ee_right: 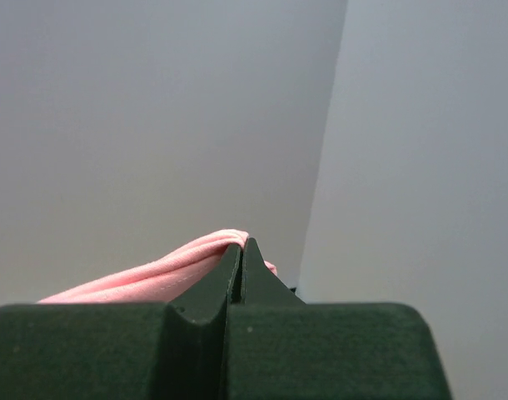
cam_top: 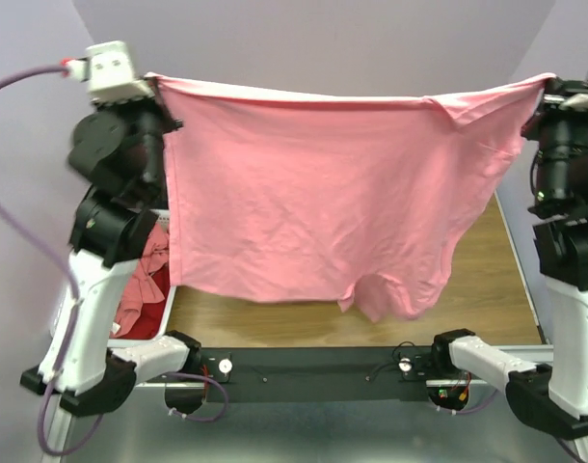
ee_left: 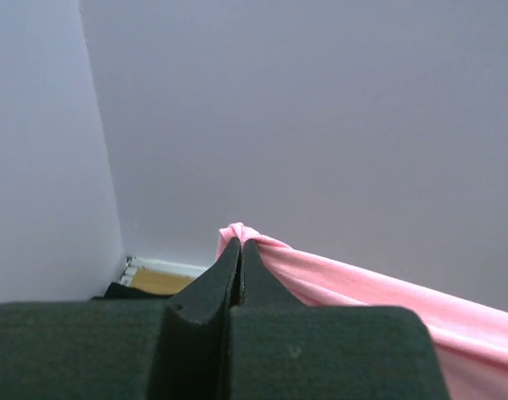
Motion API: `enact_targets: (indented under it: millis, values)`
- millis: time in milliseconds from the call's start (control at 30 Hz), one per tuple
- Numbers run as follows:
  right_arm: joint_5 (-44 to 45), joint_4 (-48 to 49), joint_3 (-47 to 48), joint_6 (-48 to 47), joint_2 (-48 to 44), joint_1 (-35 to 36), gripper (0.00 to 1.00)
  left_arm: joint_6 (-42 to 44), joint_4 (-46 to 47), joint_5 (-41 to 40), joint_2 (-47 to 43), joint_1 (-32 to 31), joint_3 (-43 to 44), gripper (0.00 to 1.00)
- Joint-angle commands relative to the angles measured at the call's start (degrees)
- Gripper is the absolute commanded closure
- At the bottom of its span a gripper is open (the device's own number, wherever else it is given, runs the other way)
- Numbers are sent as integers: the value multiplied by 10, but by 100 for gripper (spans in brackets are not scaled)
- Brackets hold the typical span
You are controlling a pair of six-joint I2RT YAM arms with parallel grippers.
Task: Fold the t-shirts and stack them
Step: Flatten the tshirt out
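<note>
pink shirt (cam_top: 313,193): plain salmon, spread wide like a curtain, hung in the air over table (cam_top: 487,280), lower edge rumpled with a drooping fold | left claw (ee_left: 240,243): pressed together, pinching shirt's top left corner | right claw (ee_right: 241,243): pressed together, pinching top right corner | basket (cam_top: 167,318): white, left on table, holds crumpled shirts (cam_top: 145,280), red and pink

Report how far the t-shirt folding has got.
Done: a folded black stack in the table's back left corner. In hand: one pink t-shirt hangs spread between the left gripper and right gripper, both shut on its top edge. Left: folding it, then the crumpled shirts in the basket.
</note>
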Motion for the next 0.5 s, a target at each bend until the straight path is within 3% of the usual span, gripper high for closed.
enact_targets:
  millis: [0, 133, 267, 467]
  values:
    - [12, 3, -28, -41, 48, -3, 99, 6, -36, 17, 73, 5, -25, 100]
    - [24, 38, -107, -55, 107, -3, 99, -30, -34, 45, 177, 15, -63, 100]
    - [14, 166, -219, -91, 182, -3, 99, -59, 6, 53, 326, 37, -78, 100]
    - [25, 285, -255, -99, 359, -19, 99, -72, -1, 56, 553, 58, 55, 100]
